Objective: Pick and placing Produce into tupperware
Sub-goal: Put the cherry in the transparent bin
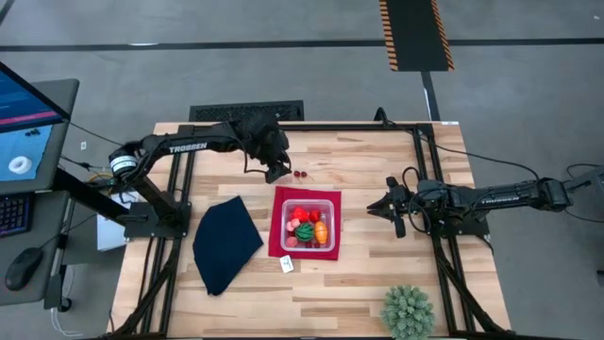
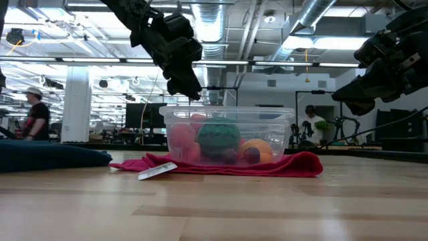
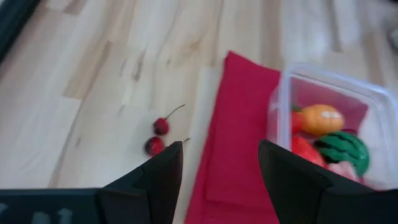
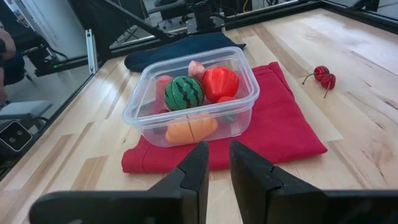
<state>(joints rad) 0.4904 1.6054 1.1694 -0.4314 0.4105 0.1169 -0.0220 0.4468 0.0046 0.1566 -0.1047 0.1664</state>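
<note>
The left gripper [image 1: 276,171] hovers with fingers spread and empty above the desk's far middle, just beside a pair of cherries [image 1: 300,174] lying on bare wood. The tupperware [image 1: 309,224] sits on a red cloth [image 1: 279,236] at the desk's centre, holding a striped green ball [image 4: 183,93], red pieces and an orange one. The right gripper [image 1: 382,208] waits nearly closed and empty, right of the tupperware.

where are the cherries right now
The cherries lie on bare table in the high view, just beyond the red mat, beside the open left gripper.

red mat [image 1: 279,227], navy cloth [image 1: 225,243], spiky plant ball [image 1: 408,313]
</note>
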